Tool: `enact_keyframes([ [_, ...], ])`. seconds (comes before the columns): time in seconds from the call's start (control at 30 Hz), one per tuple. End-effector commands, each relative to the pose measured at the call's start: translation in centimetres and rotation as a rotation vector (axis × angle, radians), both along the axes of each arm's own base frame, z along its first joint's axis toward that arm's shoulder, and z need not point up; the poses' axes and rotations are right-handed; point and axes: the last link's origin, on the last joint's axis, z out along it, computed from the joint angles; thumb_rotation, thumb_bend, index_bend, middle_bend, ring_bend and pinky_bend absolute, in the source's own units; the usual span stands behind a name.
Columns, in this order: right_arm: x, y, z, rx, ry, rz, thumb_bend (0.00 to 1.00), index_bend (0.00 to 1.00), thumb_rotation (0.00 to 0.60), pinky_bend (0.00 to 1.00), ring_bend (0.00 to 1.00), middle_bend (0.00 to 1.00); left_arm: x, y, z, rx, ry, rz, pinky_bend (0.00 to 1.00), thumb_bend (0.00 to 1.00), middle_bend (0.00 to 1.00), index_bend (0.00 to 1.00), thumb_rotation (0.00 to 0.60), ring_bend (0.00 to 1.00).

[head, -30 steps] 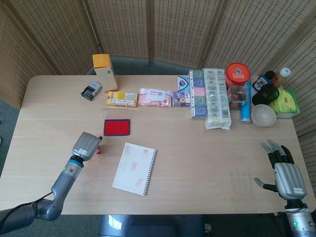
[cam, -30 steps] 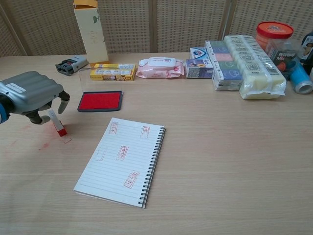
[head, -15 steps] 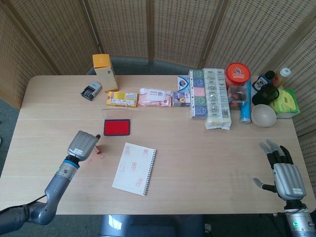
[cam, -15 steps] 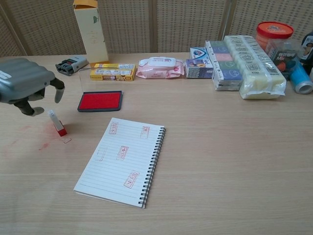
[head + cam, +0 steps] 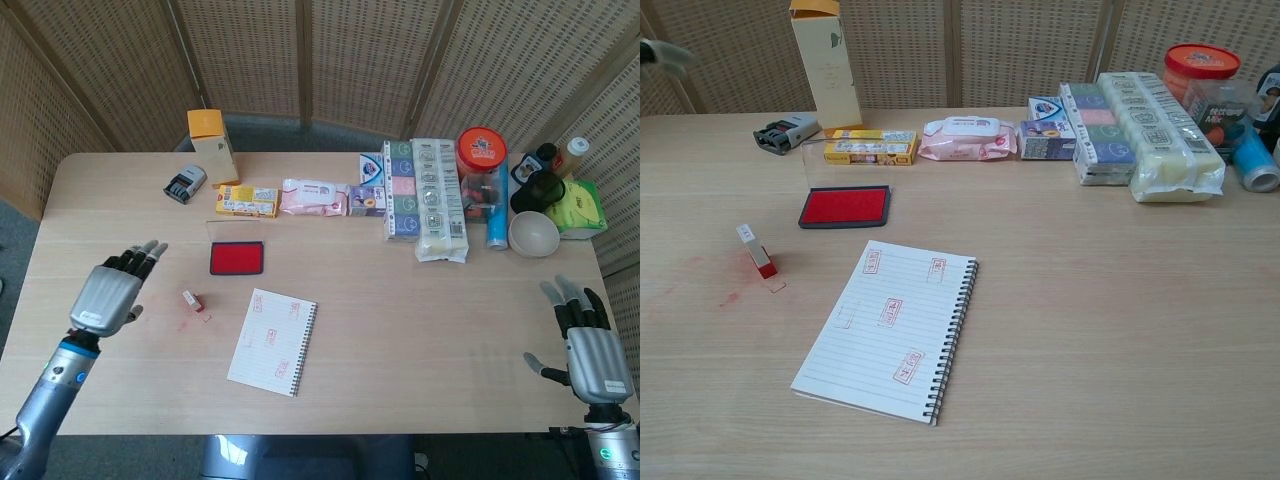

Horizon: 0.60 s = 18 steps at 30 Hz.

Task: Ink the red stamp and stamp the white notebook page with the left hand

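The small red stamp [image 5: 191,300] [image 5: 758,251] stands alone on the table, left of the white notebook [image 5: 272,341] [image 5: 887,326], whose open lined page carries several red prints. The red ink pad [image 5: 237,258] [image 5: 845,206] lies just behind them. My left hand [image 5: 112,291] is lifted well left of the stamp, fingers spread, holding nothing; in the chest view only a fingertip [image 5: 662,53] shows at the top left edge. My right hand [image 5: 592,345] hovers open at the table's near right corner.
A row of goods lines the back: an orange-topped carton [image 5: 213,146], a date stamper [image 5: 185,184], a yellow box [image 5: 246,201], wipes [image 5: 313,197], packaged stacks [image 5: 427,197], a red-lidded jar [image 5: 481,160], a bowl [image 5: 533,233]. Faint red ink marks [image 5: 733,296] stain the table by the stamp.
My left hand let go of the stamp, opened its fingers and drew back up and to the left. The stamp stays standing on the table. The right hand shifted slightly upward.
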Motion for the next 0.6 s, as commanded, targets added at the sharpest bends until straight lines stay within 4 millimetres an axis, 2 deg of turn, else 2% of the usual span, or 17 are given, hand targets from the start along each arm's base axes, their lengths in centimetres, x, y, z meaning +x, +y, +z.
enact_keyframes([
  [0.03,-0.1,0.0,0.5,-0.024,0.005,0.004,0.07,0.00,0.600,0.00,0.01,0.00,-3.0,-4.1,3.5,0.081,-0.105,0.034,0.29,0.03,0.00,0.00,0.584,0.10],
  [0.2,-0.3,0.0,1.0,-0.072,0.029,0.001,0.05,0.00,0.600,0.00,0.01,0.00,-6.1,-8.1,5.9,0.148,-0.172,0.154,0.22,0.05,0.00,0.00,0.586,0.07],
  [0.3,-0.4,-0.1,1.2,-0.089,0.028,-0.002,0.05,0.00,0.600,0.00,0.01,0.00,-7.5,-9.5,6.8,0.171,-0.203,0.223,0.20,0.09,0.00,0.00,0.594,0.05],
  [0.6,-0.6,0.3,1.6,-0.104,0.039,-0.016,0.05,0.00,0.600,0.00,0.01,0.00,-9.2,-10.9,7.3,0.179,-0.270,0.283,0.18,0.09,0.00,0.00,0.593,0.04],
])
